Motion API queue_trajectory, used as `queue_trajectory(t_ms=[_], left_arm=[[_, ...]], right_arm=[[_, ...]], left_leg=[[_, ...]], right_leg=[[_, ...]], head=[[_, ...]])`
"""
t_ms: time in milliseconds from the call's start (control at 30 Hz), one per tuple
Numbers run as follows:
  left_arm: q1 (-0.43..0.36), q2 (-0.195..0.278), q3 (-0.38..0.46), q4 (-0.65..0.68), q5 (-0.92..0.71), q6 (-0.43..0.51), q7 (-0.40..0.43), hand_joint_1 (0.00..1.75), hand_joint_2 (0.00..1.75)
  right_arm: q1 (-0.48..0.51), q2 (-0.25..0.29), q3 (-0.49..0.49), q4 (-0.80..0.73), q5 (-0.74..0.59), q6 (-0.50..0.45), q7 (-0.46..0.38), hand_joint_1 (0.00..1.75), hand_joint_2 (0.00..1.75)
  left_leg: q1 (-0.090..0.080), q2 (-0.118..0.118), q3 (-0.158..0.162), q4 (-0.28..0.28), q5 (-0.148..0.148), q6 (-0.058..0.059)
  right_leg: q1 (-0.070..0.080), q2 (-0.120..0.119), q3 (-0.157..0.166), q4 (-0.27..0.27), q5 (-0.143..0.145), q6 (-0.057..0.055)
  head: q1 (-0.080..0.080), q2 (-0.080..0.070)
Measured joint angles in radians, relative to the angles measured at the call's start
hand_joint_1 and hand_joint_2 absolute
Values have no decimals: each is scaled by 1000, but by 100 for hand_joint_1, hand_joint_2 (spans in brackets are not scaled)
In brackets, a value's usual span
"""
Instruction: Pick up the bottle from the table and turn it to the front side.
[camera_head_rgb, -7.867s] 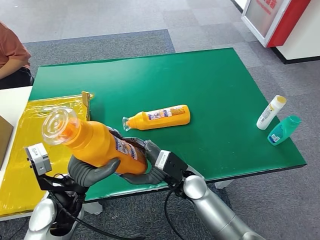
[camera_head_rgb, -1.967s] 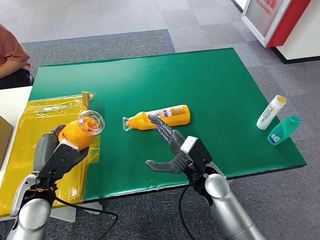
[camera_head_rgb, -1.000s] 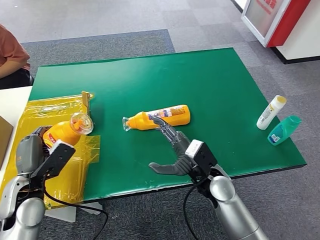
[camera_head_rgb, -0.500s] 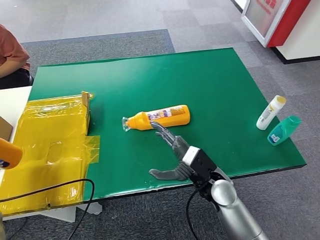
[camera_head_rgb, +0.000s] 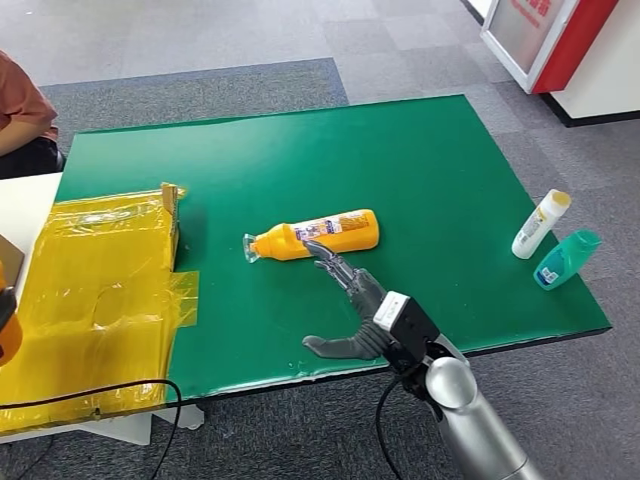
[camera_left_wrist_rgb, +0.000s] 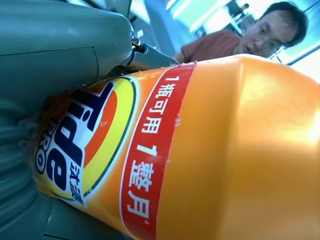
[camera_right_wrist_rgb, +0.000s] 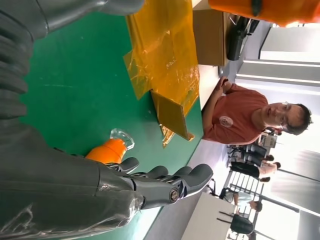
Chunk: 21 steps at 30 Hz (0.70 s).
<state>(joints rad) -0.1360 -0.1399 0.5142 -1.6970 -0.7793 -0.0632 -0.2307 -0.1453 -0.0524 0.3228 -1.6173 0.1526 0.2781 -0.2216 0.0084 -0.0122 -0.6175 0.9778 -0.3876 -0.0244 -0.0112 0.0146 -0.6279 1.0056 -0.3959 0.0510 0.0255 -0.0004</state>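
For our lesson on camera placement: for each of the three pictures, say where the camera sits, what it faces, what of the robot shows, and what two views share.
Head view: high on the body, looking down at the green table; right hand open.
Left wrist view: behind the left hand, which holds an orange Tide bottle.
Right wrist view: behind the right hand, turned sideways.
Shared: the lying orange bottle shows in the head and right wrist views.

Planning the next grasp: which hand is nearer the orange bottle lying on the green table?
Right. The right hand hovers open beside the lying orange bottle; the left hand is far off, gripping another orange bottle.
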Motion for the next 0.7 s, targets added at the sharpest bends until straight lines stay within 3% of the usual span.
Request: queue_trajectory(t_ms=[100, 167, 233, 333, 433, 700], left_arm=[[2, 56, -83, 58, -348, 115, 66, 175, 175], [2, 115, -172, 117, -646, 184, 166, 175, 175], [-5, 195, -290, 196, -819, 207, 276, 175, 175], [-50, 312, -463, 395, -820, 296, 353, 175, 175], [-87, 376, -551, 568, -797, 381, 341, 175, 175], [-105, 425, -580, 669, -791, 354, 310, 175, 175]], right_arm=[[-18, -4, 1, 7, -6, 2, -5, 0, 175], [-33, -6, 3, 14, -11, 2, -10, 0, 175], [-50, -10, 9, 21, -15, 2, -28, 0, 175], [-82, -20, 26, 30, -28, 5, -42, 0, 175], [-105, -27, 38, 33, -37, 5, -35, 0, 175], [-109, -38, 50, 34, -42, 3, -31, 0, 175]], left_leg=[[0, 0, 0, 0, 0, 0], [0, 0, 0, 0, 1, 0], [0, 0, 0, 0, 1, 0], [0, 1, 0, 0, 2, 0], [0, 3, 0, 0, 2, -1], [0, 3, -1, 0, 1, 0]], right_leg=[[0, 0, 0, 0, 0, 0], [0, 0, 0, 0, 0, 0], [0, 0, 0, 0, 1, -1], [0, 0, 0, 0, 1, -2], [1, 2, -1, 0, 2, -3], [1, 2, -2, 0, 2, -3]], head=[[0, 0], [0, 0], [0, 0], [0, 0], [0, 0], [0, 0]])
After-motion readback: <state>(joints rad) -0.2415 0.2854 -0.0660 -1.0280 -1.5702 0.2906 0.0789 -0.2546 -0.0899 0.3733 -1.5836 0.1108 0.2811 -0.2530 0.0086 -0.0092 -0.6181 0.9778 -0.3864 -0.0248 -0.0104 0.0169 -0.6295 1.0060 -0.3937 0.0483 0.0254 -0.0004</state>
